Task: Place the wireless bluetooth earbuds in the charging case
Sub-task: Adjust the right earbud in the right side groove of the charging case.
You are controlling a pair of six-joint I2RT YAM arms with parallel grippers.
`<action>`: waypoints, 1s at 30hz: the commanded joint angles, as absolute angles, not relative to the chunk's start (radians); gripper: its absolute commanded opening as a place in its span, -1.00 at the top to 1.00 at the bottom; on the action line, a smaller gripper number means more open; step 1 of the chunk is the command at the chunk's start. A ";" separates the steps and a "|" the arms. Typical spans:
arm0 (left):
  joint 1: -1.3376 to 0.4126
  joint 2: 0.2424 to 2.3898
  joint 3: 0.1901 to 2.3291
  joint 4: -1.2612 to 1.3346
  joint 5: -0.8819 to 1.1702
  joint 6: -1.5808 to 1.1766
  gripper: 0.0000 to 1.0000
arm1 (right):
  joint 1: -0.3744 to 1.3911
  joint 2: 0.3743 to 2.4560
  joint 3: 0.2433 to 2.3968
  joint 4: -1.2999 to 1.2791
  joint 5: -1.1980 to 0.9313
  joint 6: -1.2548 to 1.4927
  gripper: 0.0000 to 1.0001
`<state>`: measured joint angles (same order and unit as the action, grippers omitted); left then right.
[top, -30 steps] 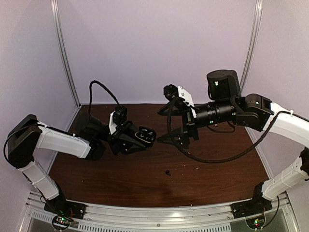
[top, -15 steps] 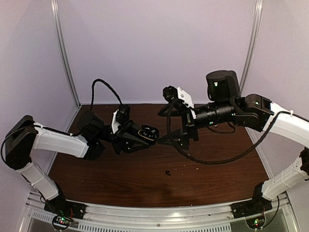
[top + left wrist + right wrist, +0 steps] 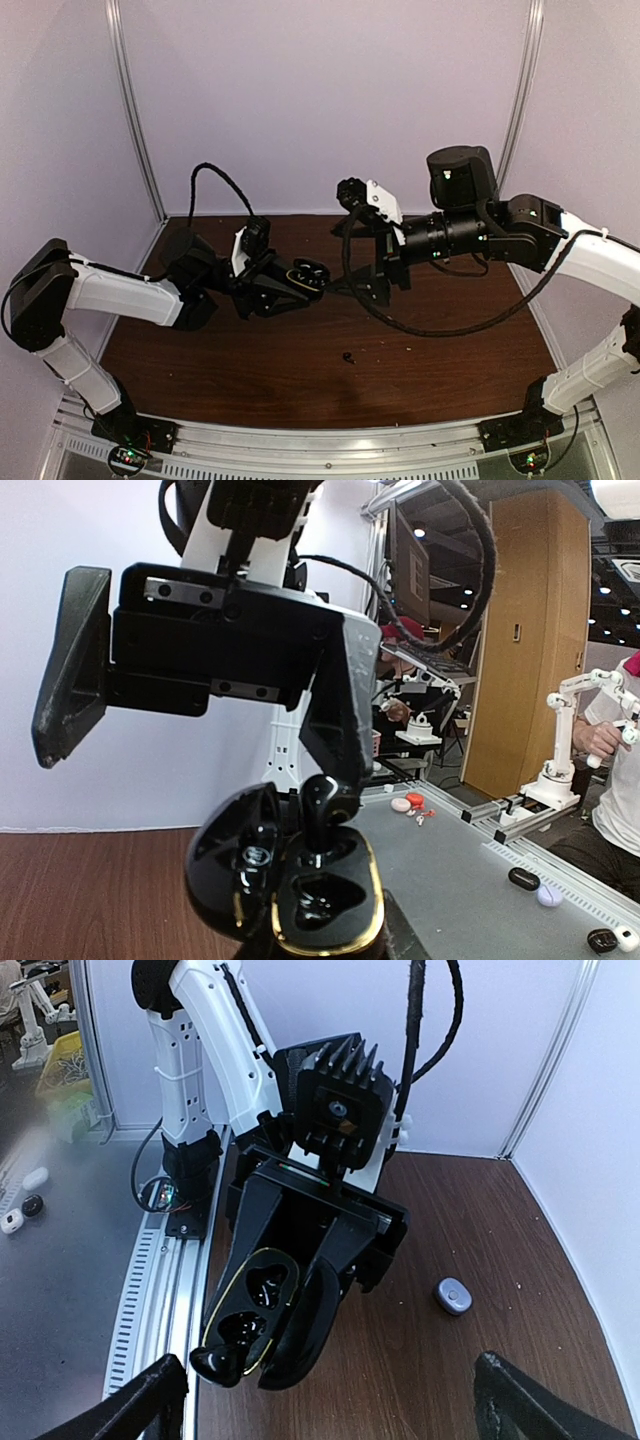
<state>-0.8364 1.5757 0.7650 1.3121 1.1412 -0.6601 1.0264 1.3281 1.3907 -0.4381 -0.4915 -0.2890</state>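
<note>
My left gripper [image 3: 283,288] is shut on the open black charging case [image 3: 306,272] with a gold rim and holds it above the table. In the left wrist view a black earbud [image 3: 322,810] stands upright in the case's [image 3: 320,900] far slot; the near slot is empty. One of the right gripper's fingers [image 3: 335,710] stands right behind that bud. My right gripper [image 3: 350,285] is wide open, its fingertips [image 3: 160,1385] on either side of the case [image 3: 250,1305]. A second black earbud [image 3: 348,356] lies on the table. A lavender-silver earbud [image 3: 452,1296] lies on the table beyond the case.
The dark wooden table [image 3: 450,350] is walled by pale panels at the back and sides. A metal rail [image 3: 330,440] runs along the near edge. The right arm's black cable [image 3: 440,328] loops low over the table.
My left gripper has carried the case to the right, up to the right gripper's fingers. The right arm has barely moved.
</note>
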 commanded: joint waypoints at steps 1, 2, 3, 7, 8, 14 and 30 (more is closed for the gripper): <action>-0.830 1.546 0.791 1.331 1.138 -0.644 1.00 | 1.031 1.324 1.418 -0.411 -0.451 -0.284 -1.00; -0.830 1.545 0.793 1.329 1.138 -0.644 1.00 | 1.031 1.323 1.416 -0.406 -0.448 -0.282 -1.00; -0.829 1.545 0.792 1.329 1.138 -0.644 1.00 | 1.031 1.322 1.415 -0.401 -0.445 -0.280 -1.00; -0.830 1.546 0.794 1.329 1.137 -0.643 1.00 | 1.032 1.322 1.413 -0.391 -0.432 -0.278 -1.00; -0.829 1.545 0.795 1.333 1.136 -0.645 1.00 | 1.032 1.324 1.413 -0.390 -0.435 -0.280 -1.00; -0.830 1.552 0.795 1.355 1.140 -0.664 1.00 | 1.032 1.328 1.404 -0.398 -0.438 -0.306 -1.00; -0.831 1.529 0.817 1.169 1.117 -0.567 1.00 | 1.043 1.350 1.429 -0.390 -0.384 -0.301 -0.92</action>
